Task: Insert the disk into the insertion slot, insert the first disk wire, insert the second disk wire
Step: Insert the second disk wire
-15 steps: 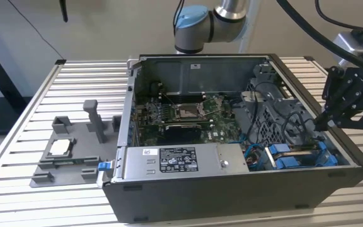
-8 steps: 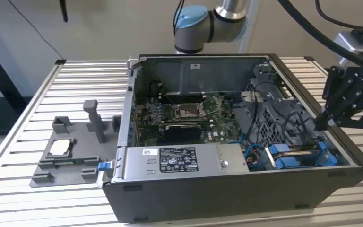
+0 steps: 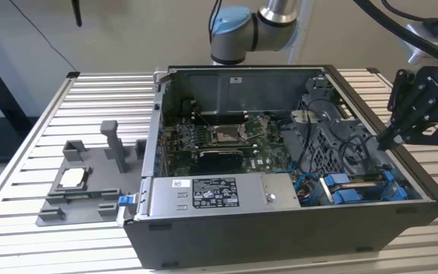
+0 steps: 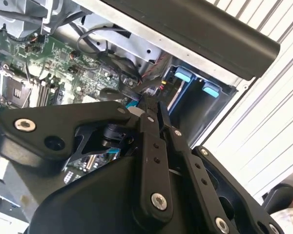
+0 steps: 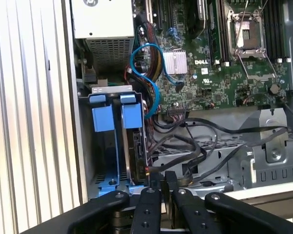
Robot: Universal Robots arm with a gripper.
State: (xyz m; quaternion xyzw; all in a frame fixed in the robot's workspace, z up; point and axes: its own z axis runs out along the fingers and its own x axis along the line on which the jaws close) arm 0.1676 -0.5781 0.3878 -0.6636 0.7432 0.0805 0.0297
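The disk stands on edge in the insertion slot of the open computer case, held in its blue carrier. A second blue carrier sits beside it. In the exterior view the blue carriers lie in the case's near corner, on the exterior view's right. My gripper hangs over the case's wall on that side, just above the disk bay. Its fingers are shut, and a black disk wire ends right at the tips. The gripper points down at the bay.
A grey power-supply box lies along the case's front wall, next to the bay. The green motherboard fills the case floor, with loose black and blue cables over it. A grey fixture sits on the slatted table at the exterior view's left.
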